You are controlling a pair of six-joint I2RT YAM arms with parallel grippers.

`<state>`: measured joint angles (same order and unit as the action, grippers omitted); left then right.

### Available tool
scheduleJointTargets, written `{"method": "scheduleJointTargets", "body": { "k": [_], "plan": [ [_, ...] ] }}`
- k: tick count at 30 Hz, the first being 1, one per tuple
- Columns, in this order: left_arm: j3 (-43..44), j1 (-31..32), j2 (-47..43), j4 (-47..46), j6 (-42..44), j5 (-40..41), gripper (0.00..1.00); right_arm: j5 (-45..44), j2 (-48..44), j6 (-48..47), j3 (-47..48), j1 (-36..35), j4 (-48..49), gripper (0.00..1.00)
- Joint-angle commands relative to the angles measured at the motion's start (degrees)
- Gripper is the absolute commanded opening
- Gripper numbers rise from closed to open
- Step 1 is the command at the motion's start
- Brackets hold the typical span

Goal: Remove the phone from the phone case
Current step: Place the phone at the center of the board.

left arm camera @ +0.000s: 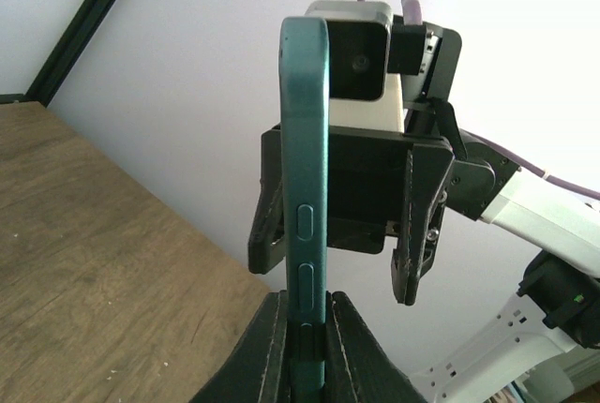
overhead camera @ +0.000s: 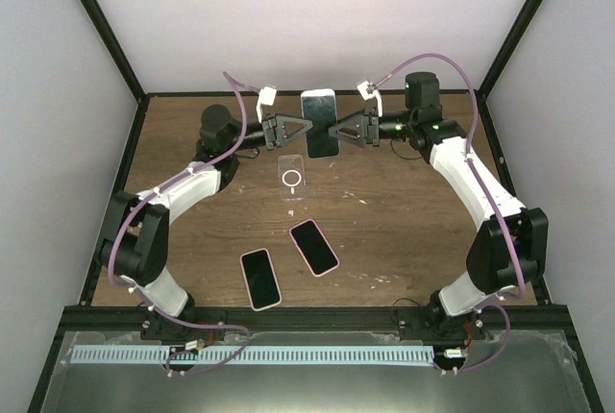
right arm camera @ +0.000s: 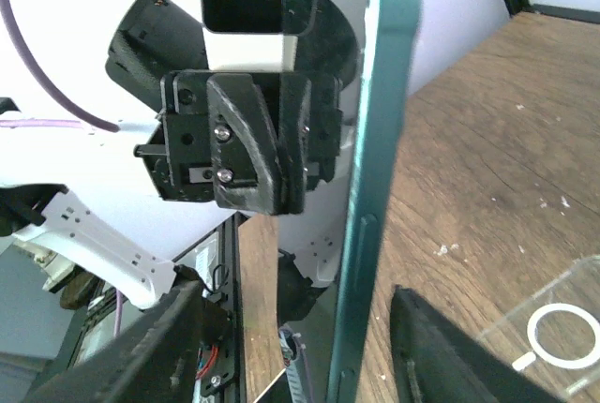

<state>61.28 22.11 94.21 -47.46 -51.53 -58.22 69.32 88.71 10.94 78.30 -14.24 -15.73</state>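
While the left pincer is clamped on the phone, the right pincer, spread apart around the phone, should close squarely, missing the side buttons.

Phone up off table, far centre, between left gripper on its left and right gripper on its right. Left fingers against both faces at its left edge; right fingers either side of right edge, apart from it. Case flat on table just in front, slightly left. Second phone nearer bases, left of centre. Third phone just right of it, a bit farther back, not touching.
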Motion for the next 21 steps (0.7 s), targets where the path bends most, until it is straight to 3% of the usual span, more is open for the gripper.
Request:
{"method": "scheduleJointTargets", "body": {
  "k": [1,6,10,13,17,19,21],
  "plan": [
    [1.58,0.47,-1.40,-3.03,2.09,-0.43,0.00,4.04,0.48,5.02,0.35,-0.05,3.51,0.40],
    [2.44,0.66,-1.38,1.12,3.71,0.43,0.01,4.57,1.18,6.13,0.68,-0.08,4.20,0.15],
    [2.65,0.66,-2.48,6.78,7.63,1.01,0.14,4.90,1.71,7.10,0.91,-0.02,4.55,0.01],
    [2.61,-0.13,-4.27,14.01,11.83,2.03,0.30,4.96,2.14,7.39,0.75,0.05,4.01,0.01],
    [2.20,-4.14,-7.67,30.19,19.63,6.11,0.54,3.54,3.50,4.64,0.12,0.11,0.62,0.01],
    [3.01,-6.79,-9.30,39.99,24.89,8.97,0.70,2.26,4.81,2.26,-0.47,0.09,-1.69,0.01],
    [3.73,-9.39,-11.09,48.62,30.40,12.71,0.97,0.22,6.87,0.42,-0.76,0.12,-4.41,0.01]
  ]
}}
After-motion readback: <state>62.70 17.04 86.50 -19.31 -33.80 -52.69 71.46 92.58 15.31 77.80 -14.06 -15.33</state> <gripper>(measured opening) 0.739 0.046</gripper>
